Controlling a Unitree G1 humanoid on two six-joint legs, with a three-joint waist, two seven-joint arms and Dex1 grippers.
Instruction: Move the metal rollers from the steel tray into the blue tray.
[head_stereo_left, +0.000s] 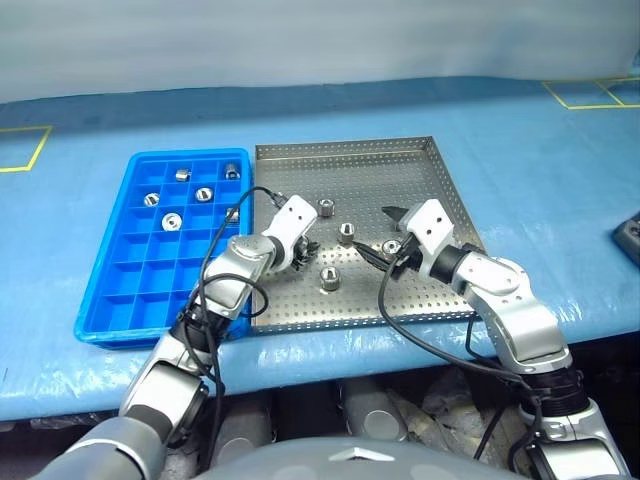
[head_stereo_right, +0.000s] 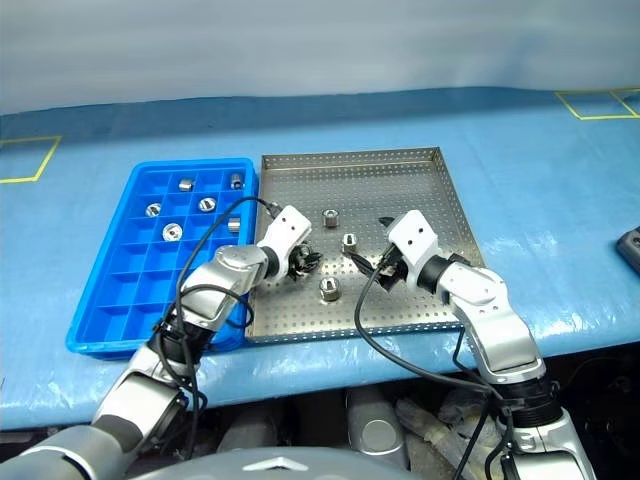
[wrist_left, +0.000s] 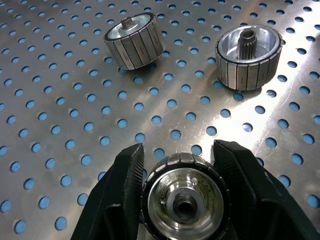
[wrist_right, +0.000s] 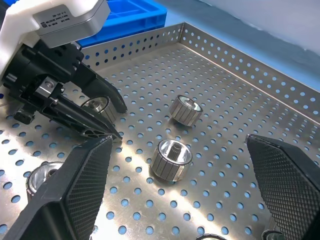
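Note:
The steel tray (head_stereo_left: 430, 190) lies in the middle of the table, with the blue tray (head_stereo_left: 104, 270) against its left side. My left gripper (head_stereo_left: 307, 252) is low over the steel tray's left part, shut on a metal roller (wrist_left: 184, 200) that rests on the perforated floor. Two more rollers (wrist_left: 135, 40) (wrist_left: 248, 57) lie just beyond it, one leaning a little. A third loose roller (head_stereo_left: 330, 278) stands nearer the front. My right gripper (head_stereo_left: 382, 234) hovers open over the tray's middle right, with a roller (head_stereo_left: 391, 247) beside its fingers. Several rollers (head_stereo_left: 172, 221) sit in the blue tray's far compartments.
Black cables (head_stereo_left: 400, 320) run along both arms above the steel tray's front edge. Both trays sit on a blue table cover (head_stereo_left: 530, 160) marked with yellow tape squares (head_stereo_left: 25, 150). A dark object (head_stereo_left: 630, 238) lies at the far right edge.

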